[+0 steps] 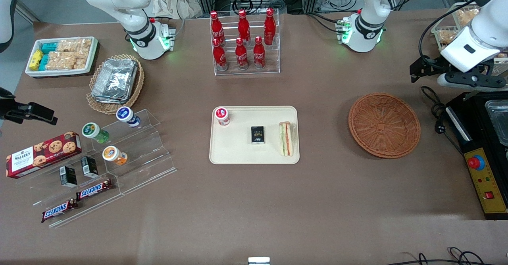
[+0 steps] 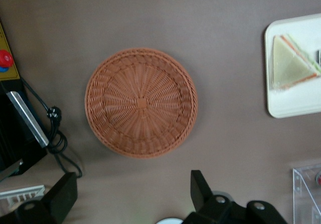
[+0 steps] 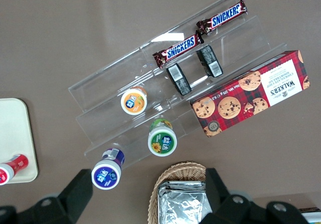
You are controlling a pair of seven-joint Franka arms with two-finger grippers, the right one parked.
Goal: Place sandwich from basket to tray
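I'm seeing sandwich (image 1: 286,138) lying on tray (image 1: 238,158), basket (image 1: 384,124) empty. I'm holding gripper (image 2: 133,196) above basket, fingers (image 2: 200,189) released. Judging sandwich soft, light, wrap slippery; gripping across bread faces.

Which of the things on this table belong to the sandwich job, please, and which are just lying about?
Belong to the job: sandwich, lying on the tray; the basket, holding nothing; the open gripper, raised above the table beside the basket.

Lying about: cola bottles, Snickers bars, Walker's cookie box, foil trays.
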